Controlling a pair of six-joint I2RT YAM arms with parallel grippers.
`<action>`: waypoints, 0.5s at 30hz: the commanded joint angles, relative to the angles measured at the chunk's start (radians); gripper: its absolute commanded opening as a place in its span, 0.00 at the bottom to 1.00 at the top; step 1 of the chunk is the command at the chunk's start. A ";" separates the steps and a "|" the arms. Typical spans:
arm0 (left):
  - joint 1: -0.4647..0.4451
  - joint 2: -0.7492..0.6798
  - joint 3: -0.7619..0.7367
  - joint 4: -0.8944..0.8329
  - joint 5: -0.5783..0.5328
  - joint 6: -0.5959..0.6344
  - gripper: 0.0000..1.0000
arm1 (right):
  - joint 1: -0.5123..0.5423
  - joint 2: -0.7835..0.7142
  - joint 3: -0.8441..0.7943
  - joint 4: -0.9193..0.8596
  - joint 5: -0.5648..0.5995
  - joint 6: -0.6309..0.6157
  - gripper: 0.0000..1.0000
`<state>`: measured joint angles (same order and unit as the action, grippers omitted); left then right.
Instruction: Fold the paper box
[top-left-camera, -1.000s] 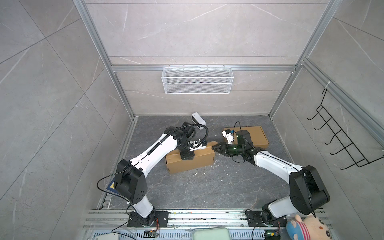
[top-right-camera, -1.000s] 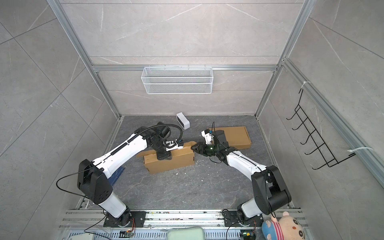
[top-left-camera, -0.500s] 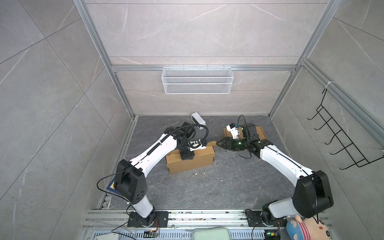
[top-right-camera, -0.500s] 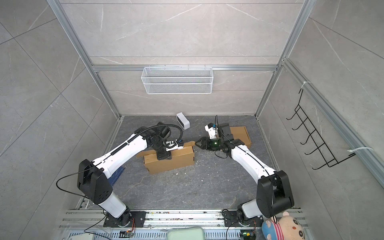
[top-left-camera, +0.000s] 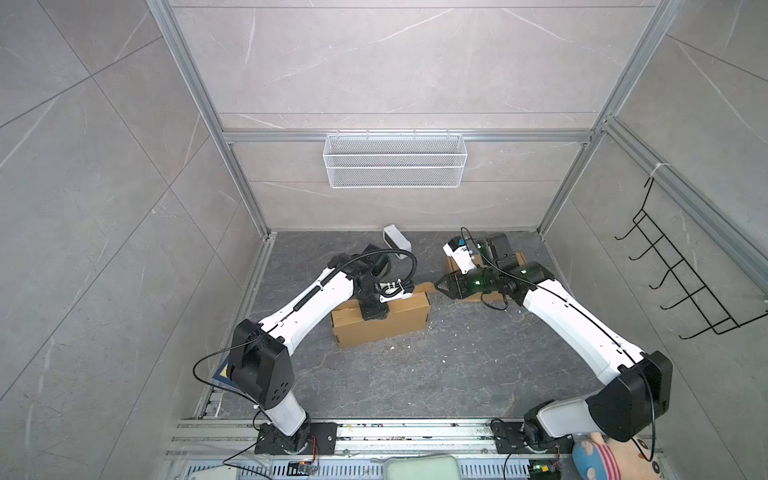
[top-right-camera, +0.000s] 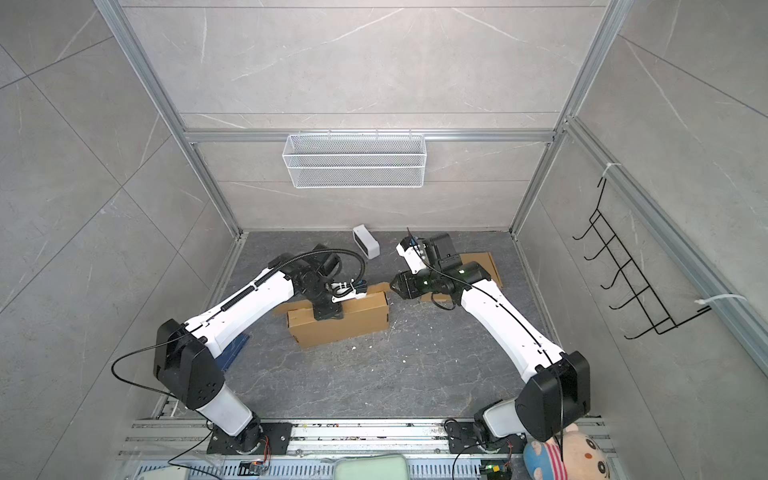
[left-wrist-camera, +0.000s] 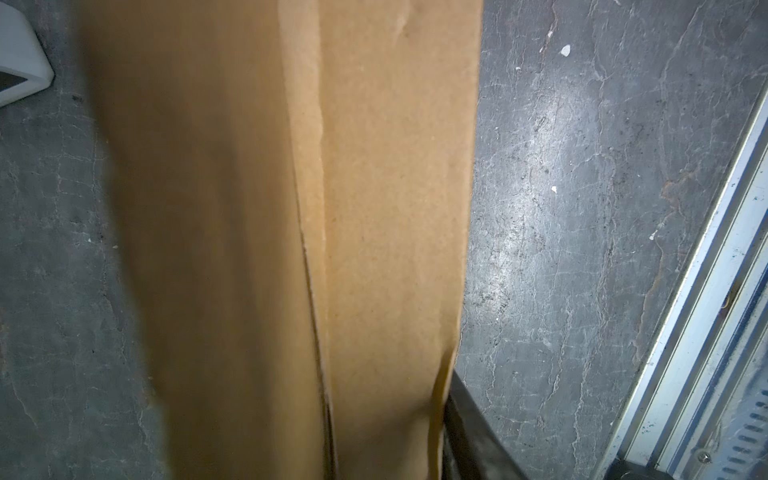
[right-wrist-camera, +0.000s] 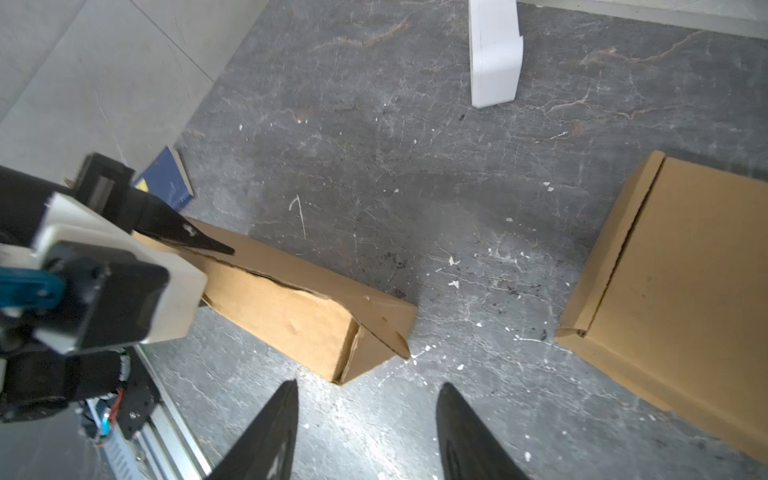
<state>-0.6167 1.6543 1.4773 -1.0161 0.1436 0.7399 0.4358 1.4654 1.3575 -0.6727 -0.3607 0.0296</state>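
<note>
Table (top-left-camera: 415, 374) first: dark grey stone spread beneath both claws, carrying everything.

Next the box (top-left-camera: 395, 324), long and brown, lying on its side. It sits directly under my left claw (top-left-camera: 374, 311) and just ahead of the tips of my right claw (right-wrist-camera: 368, 384). It is up in its box shape, but the end facing my right claw is not closed.

Behind and beside my right claw lies spare cardboard (right-wrist-camera: 685, 270), flat on the table and well out of the way. I judge it plays no part in this step.

My left claw comes down from above, clamped across the top of the box. One finger (right-wrist-camera: 195, 241) shows along the far top edge, and the black body hangs over the near face in both top views. I read that grip as an anchor: the box is light, and a push on its end would slide it away unless it is pinned.

My right claw is empty, its fingers spread apart, higher than the open end and not touching it. That leaves room to come in on the card.

The flap (right-wrist-camera: 384, 328) juts from that end toward my right claw, a loose triangle with its corner well above the table. Tucking it in looks like my next job.

Farther beyond my right claw stands a white block (right-wrist-camera: 494, 54), apart from the box. White scraps (right-wrist-camera: 453, 284) dot the table between them.
</note>
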 joint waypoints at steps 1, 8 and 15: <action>-0.005 0.016 -0.038 0.045 0.030 0.022 0.40 | 0.028 0.063 0.073 -0.101 0.058 -0.094 0.56; -0.005 0.019 -0.036 0.046 0.036 0.024 0.40 | 0.070 0.129 0.123 -0.118 0.130 -0.119 0.54; -0.006 0.024 -0.033 0.045 0.043 0.024 0.39 | 0.077 0.159 0.152 -0.105 0.134 -0.114 0.46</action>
<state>-0.6167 1.6535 1.4769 -1.0153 0.1444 0.7414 0.5056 1.6047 1.4715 -0.7670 -0.2447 -0.0723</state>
